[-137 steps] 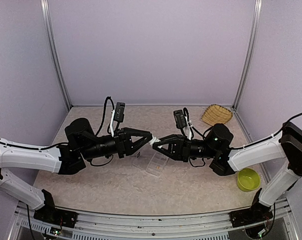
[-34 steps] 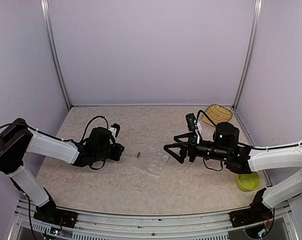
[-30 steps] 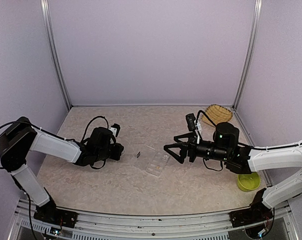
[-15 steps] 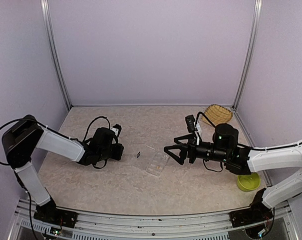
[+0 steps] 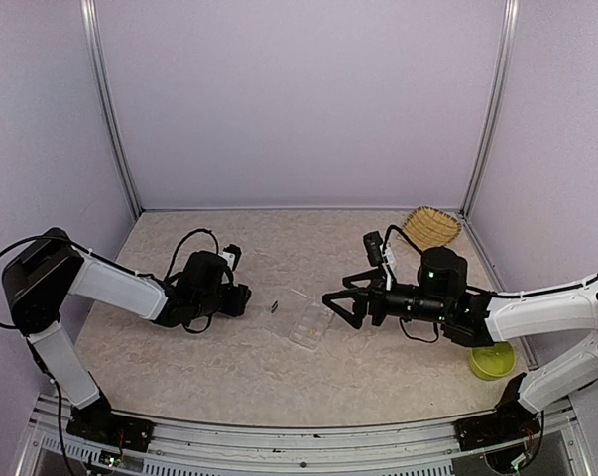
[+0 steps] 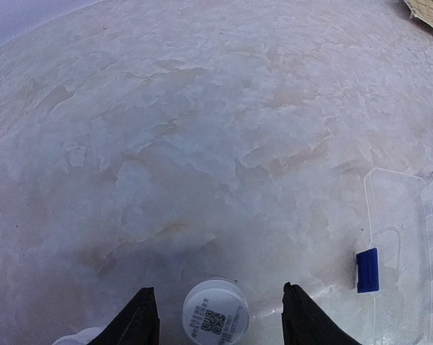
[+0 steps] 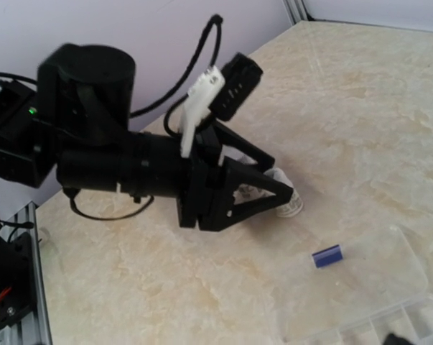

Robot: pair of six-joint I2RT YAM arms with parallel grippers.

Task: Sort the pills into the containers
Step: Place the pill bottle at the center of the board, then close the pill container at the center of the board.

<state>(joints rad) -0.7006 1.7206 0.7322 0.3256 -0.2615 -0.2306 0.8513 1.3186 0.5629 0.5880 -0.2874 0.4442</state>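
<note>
**Left hand lets go of the small bottle**

The left hand [image 6: 218, 288] was clenched a moment ago and has now spread. Its fingers stand clear on either side of a white bottle [image 6: 215, 310] upright on the tabletop [image 5: 229, 367], so the bottle looks set down and released. The right hand [image 5: 335, 303] has changed too: it is wide open, holds nothing, and hovers just beside the clear box [image 5: 308, 325], which lies between the two arms. That probably leaves the box free for the next move. A few small pills can be made out in the clear box, and whether more are inside the bottle cannot be told. The left wrist view cuts the box off, showing only an edge with a blue tab [image 6: 368, 270].
</note>
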